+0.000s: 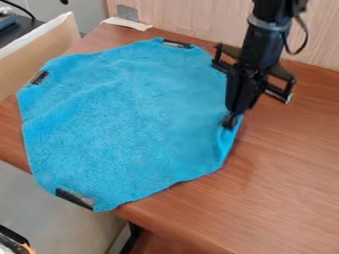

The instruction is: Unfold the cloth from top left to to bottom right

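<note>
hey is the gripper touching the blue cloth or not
Touching. In the camera view, the tip of the gripper meets the blue cloth near its right-hand edge, where the fabric is creased.

blue many-cornered cloth point(119, 119): fuzzy, matt; reddish-brown flat wood-look tabletop point(285, 183): smooth, faint sheen; pale upright wood-look panel point(198, 20): matt
</note>
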Robot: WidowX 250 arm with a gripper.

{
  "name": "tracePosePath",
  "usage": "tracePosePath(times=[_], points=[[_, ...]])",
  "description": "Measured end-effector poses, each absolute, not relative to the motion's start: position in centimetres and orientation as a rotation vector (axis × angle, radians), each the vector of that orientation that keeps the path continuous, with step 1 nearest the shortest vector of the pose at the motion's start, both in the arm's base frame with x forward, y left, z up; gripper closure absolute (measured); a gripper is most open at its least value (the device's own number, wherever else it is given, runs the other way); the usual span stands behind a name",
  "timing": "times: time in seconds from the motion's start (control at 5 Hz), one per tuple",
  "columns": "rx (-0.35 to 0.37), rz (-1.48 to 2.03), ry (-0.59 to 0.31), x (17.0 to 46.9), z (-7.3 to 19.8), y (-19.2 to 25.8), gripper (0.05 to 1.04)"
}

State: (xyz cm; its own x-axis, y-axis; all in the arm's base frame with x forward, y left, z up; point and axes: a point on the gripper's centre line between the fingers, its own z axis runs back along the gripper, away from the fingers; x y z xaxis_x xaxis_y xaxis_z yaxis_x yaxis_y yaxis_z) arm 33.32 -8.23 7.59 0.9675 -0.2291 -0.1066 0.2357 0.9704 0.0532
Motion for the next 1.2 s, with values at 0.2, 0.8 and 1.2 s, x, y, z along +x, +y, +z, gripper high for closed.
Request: tracePosePath(times=[0.2,0.8,1.2], points=[[0.087,-0.228,0.121,33.2,6.7,-8.3,0.597],[0.105,-0.240,0.114,32.4,6.9,-8.0,0.083],[0.107,-0.270,0.046,32.2,10.4,-7.7,0.083]])
